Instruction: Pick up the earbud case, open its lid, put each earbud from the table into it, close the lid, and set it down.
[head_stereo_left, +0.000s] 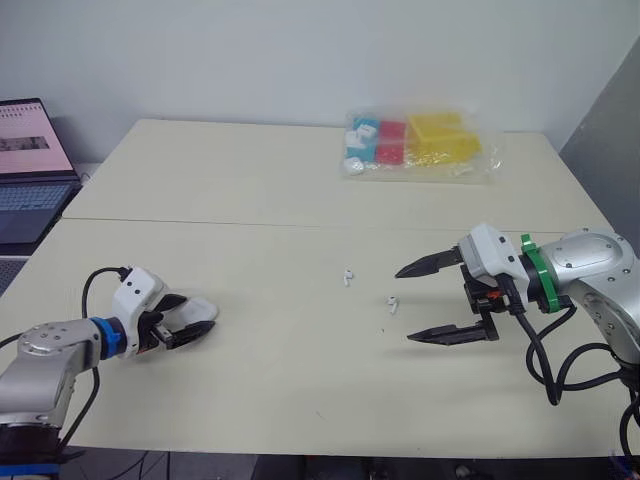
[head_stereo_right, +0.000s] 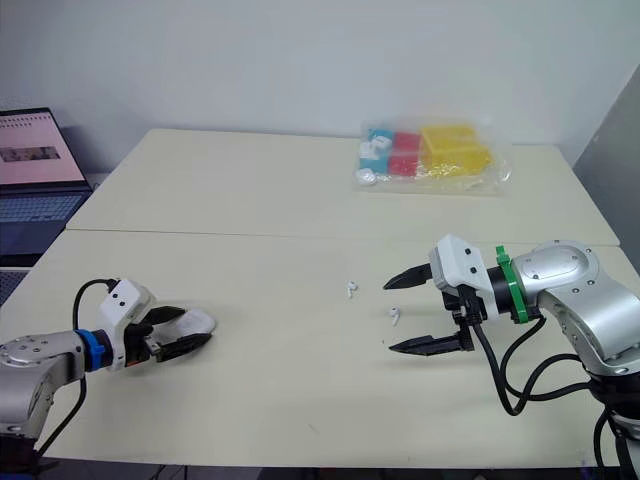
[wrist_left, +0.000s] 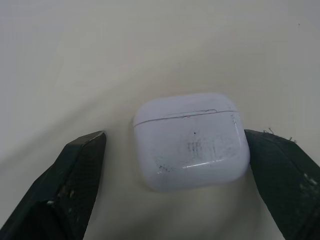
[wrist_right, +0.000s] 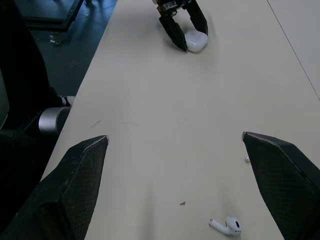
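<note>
The white earbud case (wrist_left: 192, 147) lies on the table with its lid closed, at the near left. My left gripper (head_stereo_left: 195, 325) is open, one finger on each side of the case; a gap shows on one side. Two white earbuds lie loose mid-table: one (head_stereo_left: 347, 277) farther back, one (head_stereo_left: 392, 304) nearer my right gripper (head_stereo_left: 406, 305). The right gripper is wide open and empty, its tips pointing left, just right of the nearer earbud (wrist_right: 227, 226). The right wrist view also shows the left gripper (wrist_right: 182, 37) around the case (wrist_right: 196, 42).
A clear plastic bag of coloured blocks (head_stereo_left: 420, 145) lies at the back right of the table (head_stereo_left: 250, 180). An open laptop (head_stereo_left: 30, 170) stands off the table's left edge. A seam runs across the tabletop.
</note>
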